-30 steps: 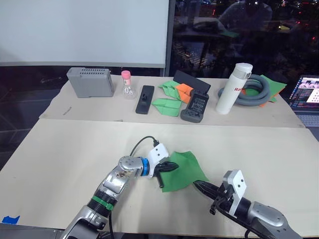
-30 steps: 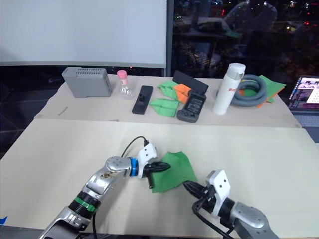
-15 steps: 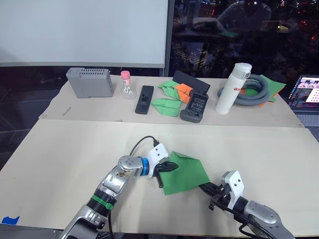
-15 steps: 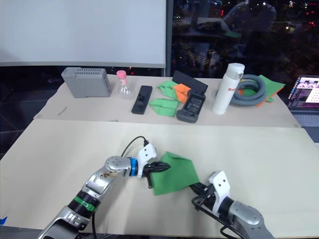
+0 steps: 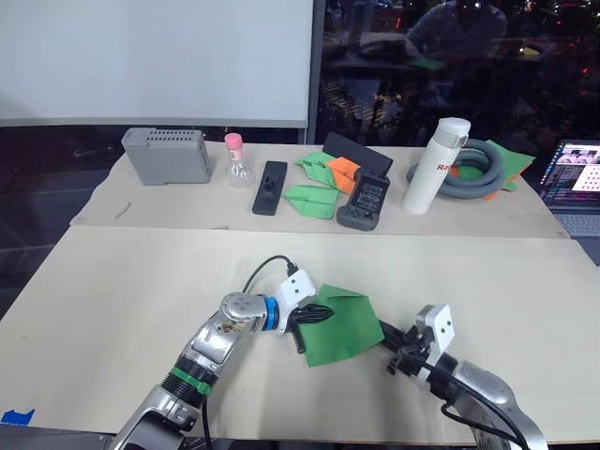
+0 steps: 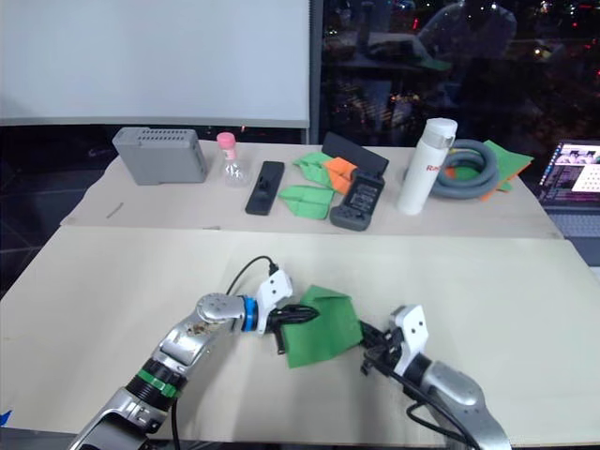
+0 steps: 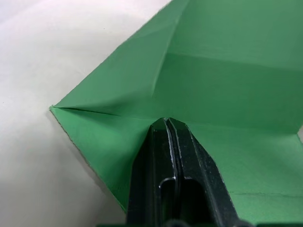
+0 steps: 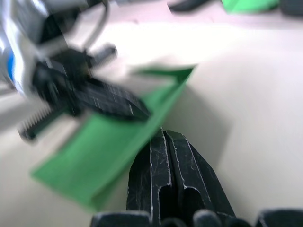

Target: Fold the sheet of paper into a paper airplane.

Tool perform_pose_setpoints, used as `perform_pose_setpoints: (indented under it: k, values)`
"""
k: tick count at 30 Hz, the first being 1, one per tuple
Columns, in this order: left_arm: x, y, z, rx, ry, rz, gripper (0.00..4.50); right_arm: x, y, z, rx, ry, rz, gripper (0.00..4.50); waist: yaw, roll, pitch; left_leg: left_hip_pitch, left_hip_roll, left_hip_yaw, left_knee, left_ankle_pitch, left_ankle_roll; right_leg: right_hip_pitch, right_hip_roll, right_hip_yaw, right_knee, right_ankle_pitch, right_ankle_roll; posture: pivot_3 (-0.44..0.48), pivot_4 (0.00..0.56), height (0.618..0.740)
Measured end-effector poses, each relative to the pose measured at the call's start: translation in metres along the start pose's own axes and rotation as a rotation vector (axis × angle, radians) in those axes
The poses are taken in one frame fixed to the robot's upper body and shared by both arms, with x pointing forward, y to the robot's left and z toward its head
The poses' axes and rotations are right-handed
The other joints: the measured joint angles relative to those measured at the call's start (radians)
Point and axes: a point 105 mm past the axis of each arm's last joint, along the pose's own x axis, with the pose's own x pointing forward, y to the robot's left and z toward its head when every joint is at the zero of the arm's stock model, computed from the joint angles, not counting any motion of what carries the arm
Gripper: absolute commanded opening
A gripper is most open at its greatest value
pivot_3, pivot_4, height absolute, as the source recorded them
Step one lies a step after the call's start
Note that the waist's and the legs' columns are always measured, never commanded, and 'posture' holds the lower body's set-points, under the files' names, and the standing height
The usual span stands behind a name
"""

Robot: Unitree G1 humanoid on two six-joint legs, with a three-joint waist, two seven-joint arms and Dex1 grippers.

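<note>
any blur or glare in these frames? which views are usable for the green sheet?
Right wrist view: motion-blurred; left pincer and sheet of paper smear, the own right pincer stays crisp. Left wrist view: sharp, creases in the sheet readable, soft shadow at its edge. Eye views: sharp and evenly lit; window reflections and a bright laptop screen stay at the back.

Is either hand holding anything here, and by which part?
Both hands are shut, but neither visibly grips the paper. The left hand lies on its left part; the right hand meets its right edge.
</note>
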Motion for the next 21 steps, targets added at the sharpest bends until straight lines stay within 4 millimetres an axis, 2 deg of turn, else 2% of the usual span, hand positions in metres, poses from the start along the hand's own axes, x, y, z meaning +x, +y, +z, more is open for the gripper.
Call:
perform_pose_setpoints:
  k: [7, 10, 13, 16, 21]
  values:
    - [-0.006, 0.0, -0.002, -0.041, -0.011, 0.035, 0.0, 0.005, 0.003, -0.006, 0.046, 0.033, 0.062, 0.03, -0.007, 0.0, 0.0, -0.001, 0.0, 0.0, -0.001, 0.0, 0.0, -0.001, 0.0, 0.001, 0.0, 0.0, 0.0, 0.0, 0.15, 0.74]
    - [-0.012, 0.007, -0.002, -0.086, -0.031, 0.091, 0.0, 0.009, -0.001, -0.005, 0.044, 0.036, 0.065, 0.03, -0.012, 0.0, 0.0, -0.001, 0.0, 0.0, -0.001, 0.0, 0.0, -0.001, -0.001, 0.001, 0.0, 0.0, 0.0, 0.0, 0.15, 0.74]
    - [-0.025, 0.018, 0.002, -0.154, -0.06, 0.16, 0.0, 0.011, -0.004, -0.007, 0.04, 0.05, 0.081, 0.03, -0.013, 0.0, 0.001, -0.005, 0.0, 0.0, -0.001, 0.0, 0.0, -0.005, -0.001, 0.0, 0.001, 0.0, 0.0, 0.0, 0.15, 0.74]
    - [-0.038, 0.019, 0.012, -0.169, -0.094, 0.174, 0.0, 0.012, -0.007, -0.007, 0.032, 0.063, 0.092, 0.03, -0.012, 0.0, 0.001, -0.014, -0.001, 0.0, 0.0, 0.0, -0.001, -0.015, -0.001, 0.0, 0.003, 0.0, 0.0, 0.0, 0.15, 0.74]
    - [-0.062, 0.029, 0.028, -0.213, -0.185, 0.215, 0.0, 0.015, -0.011, -0.004, 0.012, 0.069, 0.097, 0.03, -0.007, 0.001, 0.001, -0.015, -0.001, 0.0, 0.0, 0.001, -0.001, -0.016, 0.0, -0.001, 0.003, 0.0, 0.0, 0.0, 0.15, 0.74]
